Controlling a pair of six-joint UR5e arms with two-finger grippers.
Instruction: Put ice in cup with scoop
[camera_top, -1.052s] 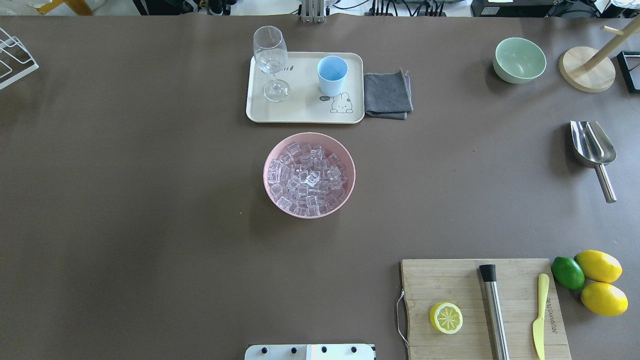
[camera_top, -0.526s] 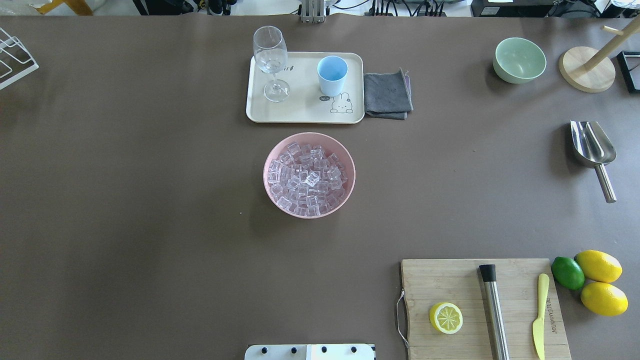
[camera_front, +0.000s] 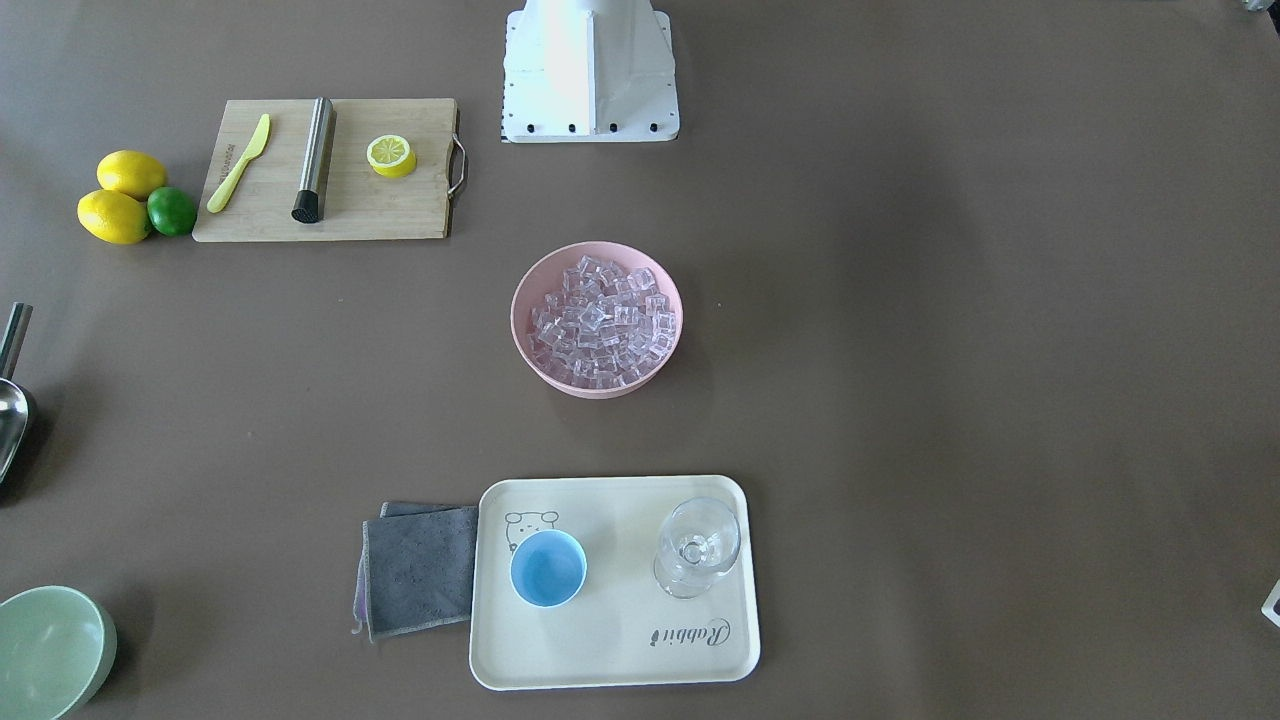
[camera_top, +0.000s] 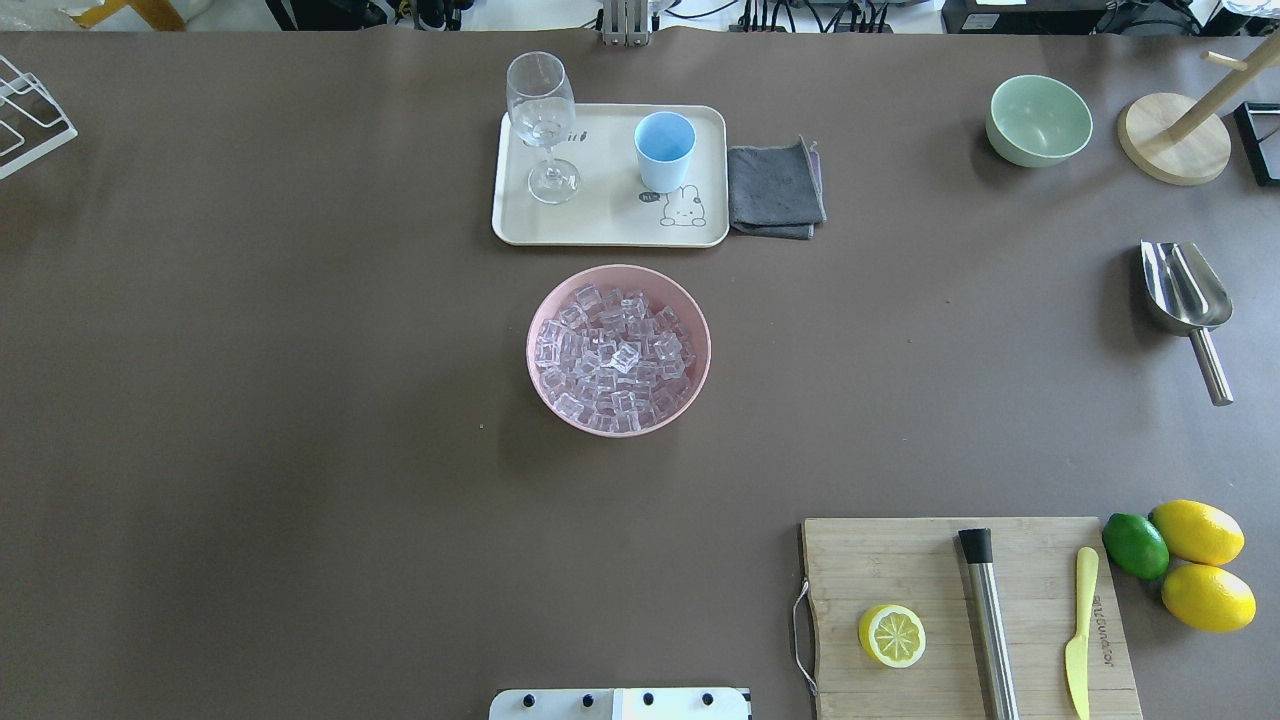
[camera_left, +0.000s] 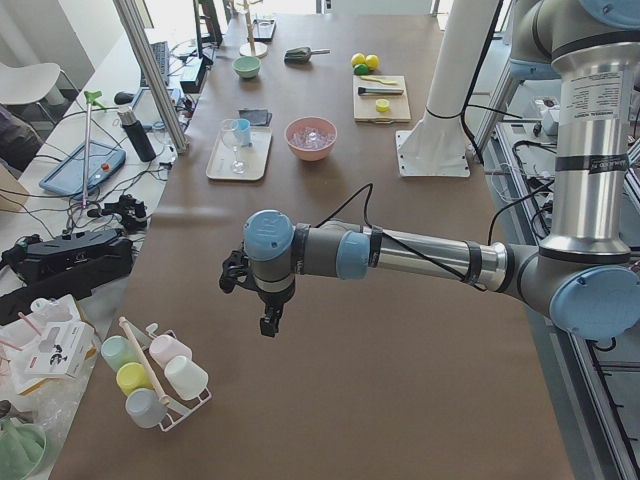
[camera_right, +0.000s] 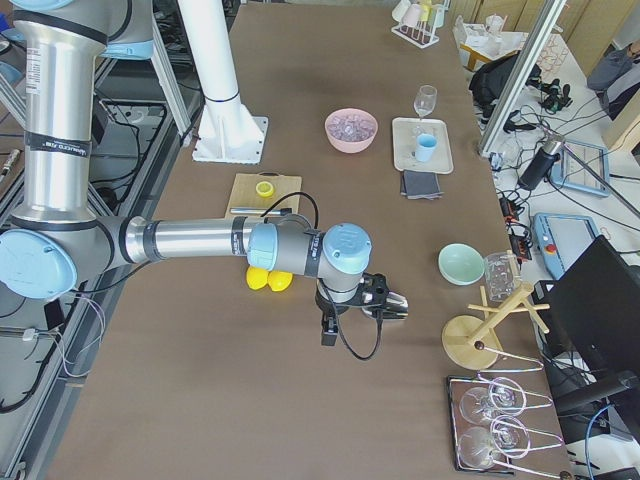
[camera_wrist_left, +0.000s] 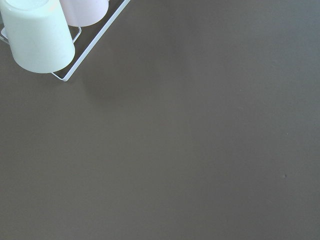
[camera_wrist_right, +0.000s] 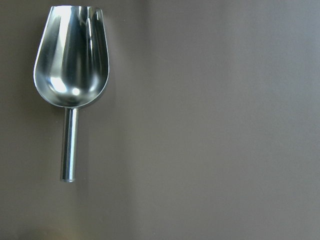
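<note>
Step one: shiny steel trough-shaped scoop (camera_wrist_right: 70, 70) not grabbed yet
It's at 10 o'clock in the right wrist view; right hand (camera_right: 324, 336) needs lining up over the handle (camera_wrist_right: 69, 145). Apart or together? Can't tell.

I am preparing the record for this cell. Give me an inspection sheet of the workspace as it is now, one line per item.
Surface: brown table, no spills seen.
Job's things: ice heaped in pink bowl; cup upright, empty, on tray; scoop lying on table, untouched.
Clutter: wine glass on tray, grey cloth, green bowl, cutting board with lemon half, steel rod, yellow knife; lemons and lime beside it.
Grippers: left gripper over bare table near cup rack; right gripper over scoop; open or shut cannot be told.
Cables: black cable loops at each wrist.
Surroundings: side bench with equipment and loose wires.
</note>
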